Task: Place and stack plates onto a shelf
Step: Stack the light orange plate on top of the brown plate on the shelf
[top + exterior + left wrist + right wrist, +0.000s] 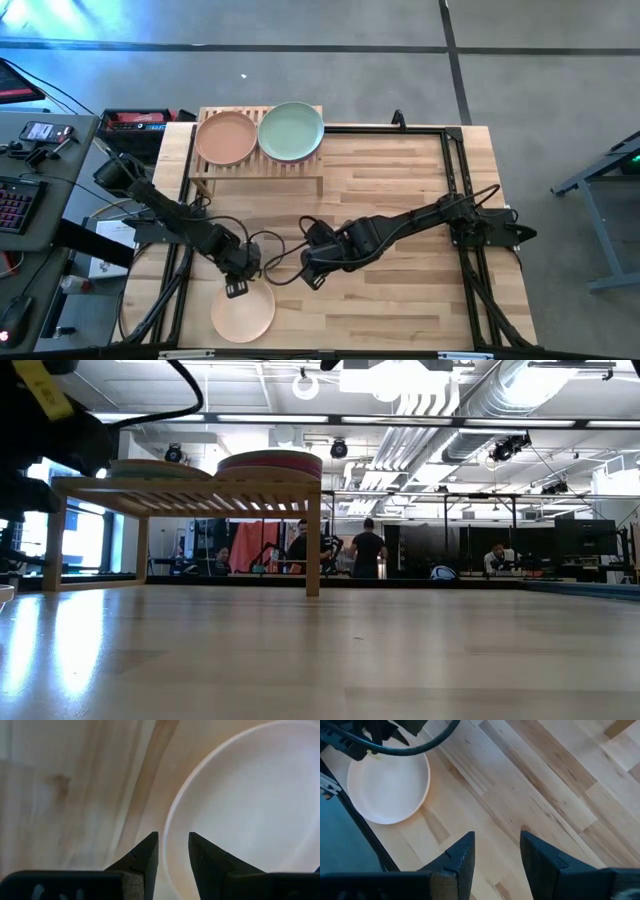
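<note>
A cream plate (243, 312) lies flat on the table near its near edge, also in the right wrist view (387, 780). My left gripper (238, 287) is open right over the plate's far rim; in its wrist view the gripper (173, 845) has one finger on each side of the rim (168, 822). My right gripper (310, 277) is open above bare tabletop to the right of the plate, and its wrist view shows the gripper (497, 842) over wood. The shelf (258, 165) stands at the far left with a peach plate (225, 138) and a mint green plate (291, 131) topping two stacks (270, 462). My left gripper comes from above, pointing down, with its fingertips (150, 845) astride the far rim of the cream plate (168, 822). The plate lies flat on the table. Whether the fingers touch the rim I cannot tell.
A black frame (450, 130) runs along the table's far and right sides. Cables (275, 262) loop between the two grippers. Open tabletop (400, 170) lies right of the shelf. A desk with a keyboard and devices (30, 160) stands left of the table. People (368, 550) are in the room beyond.
</note>
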`<action>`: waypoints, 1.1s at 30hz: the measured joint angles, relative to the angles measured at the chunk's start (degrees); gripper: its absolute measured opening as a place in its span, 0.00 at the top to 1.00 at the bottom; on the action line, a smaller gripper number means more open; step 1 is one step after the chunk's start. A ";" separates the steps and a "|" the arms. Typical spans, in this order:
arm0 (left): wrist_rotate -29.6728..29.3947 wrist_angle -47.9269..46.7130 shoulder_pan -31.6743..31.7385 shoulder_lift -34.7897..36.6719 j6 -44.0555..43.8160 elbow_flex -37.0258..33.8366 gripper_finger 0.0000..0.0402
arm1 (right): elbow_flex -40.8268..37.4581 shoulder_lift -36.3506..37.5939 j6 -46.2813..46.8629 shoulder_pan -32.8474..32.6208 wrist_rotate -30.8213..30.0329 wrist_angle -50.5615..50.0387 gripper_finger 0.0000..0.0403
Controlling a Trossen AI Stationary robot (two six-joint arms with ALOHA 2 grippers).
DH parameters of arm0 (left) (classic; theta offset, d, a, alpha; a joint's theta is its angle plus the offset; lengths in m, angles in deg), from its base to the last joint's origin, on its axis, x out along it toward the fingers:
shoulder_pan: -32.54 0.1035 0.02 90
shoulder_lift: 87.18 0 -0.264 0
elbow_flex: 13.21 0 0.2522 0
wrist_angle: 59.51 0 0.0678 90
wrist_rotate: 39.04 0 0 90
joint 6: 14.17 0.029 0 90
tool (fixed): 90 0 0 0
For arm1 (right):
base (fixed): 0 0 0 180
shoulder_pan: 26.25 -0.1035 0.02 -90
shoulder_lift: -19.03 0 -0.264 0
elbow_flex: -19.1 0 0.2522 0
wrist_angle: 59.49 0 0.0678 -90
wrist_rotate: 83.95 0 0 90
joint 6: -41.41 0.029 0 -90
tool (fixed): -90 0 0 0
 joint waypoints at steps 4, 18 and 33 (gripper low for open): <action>-0.07 1.07 -0.19 -1.81 0.01 0.00 0.76 | 0.00 0.02 0.00 -0.10 -0.42 0.27 0.67; 0.43 4.16 -0.58 -7.06 -0.12 -0.02 0.76 | 0.00 0.04 -0.02 -0.34 -0.73 0.32 0.67; 0.54 4.44 -0.95 -8.21 -0.03 0.13 0.94 | 0.00 0.07 -0.01 -0.34 -1.15 0.43 0.67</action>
